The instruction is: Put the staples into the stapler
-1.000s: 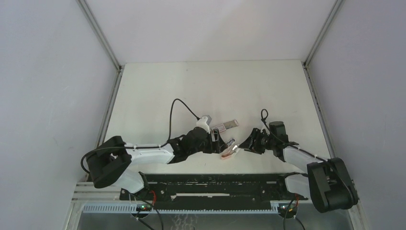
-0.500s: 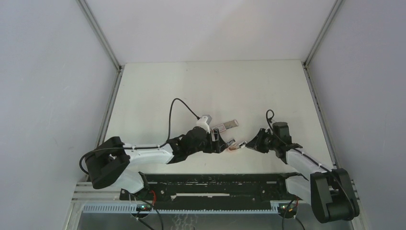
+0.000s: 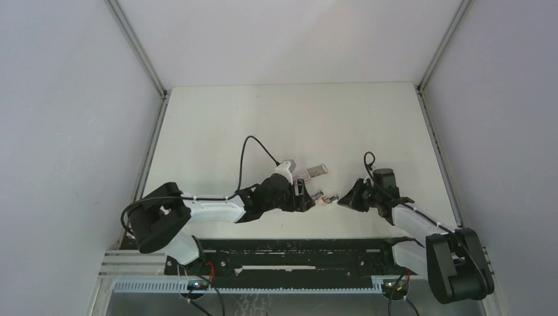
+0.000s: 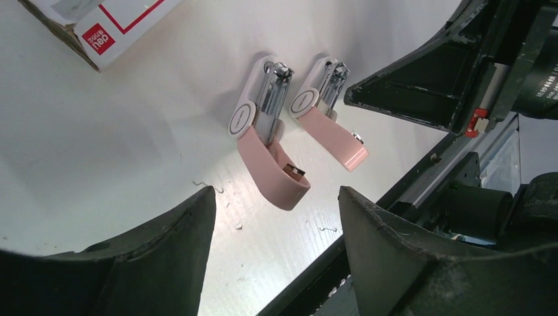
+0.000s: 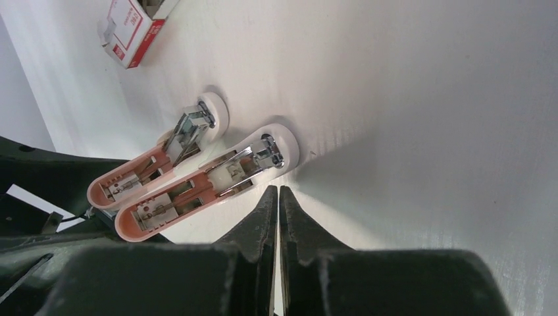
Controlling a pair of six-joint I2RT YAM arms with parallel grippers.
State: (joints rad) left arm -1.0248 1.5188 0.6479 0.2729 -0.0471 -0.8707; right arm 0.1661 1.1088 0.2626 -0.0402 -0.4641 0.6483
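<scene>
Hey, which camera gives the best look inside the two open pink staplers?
Right wrist: both staplers lie open close beneath it, with the metal channels and pink trays plain. Left wrist shows the staplers smaller and farther off. Top view gives only a tiny pinkish speck.

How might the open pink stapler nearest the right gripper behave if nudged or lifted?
Likely light, being small and mostly plastic: the stapler should slide on the smooth table. Lying hinged open, it may swing or fold if lifted by one half.

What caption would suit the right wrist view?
Shut right gripper beside two opened pink staplers lying side by side on the white table, staple box beyond.
</scene>
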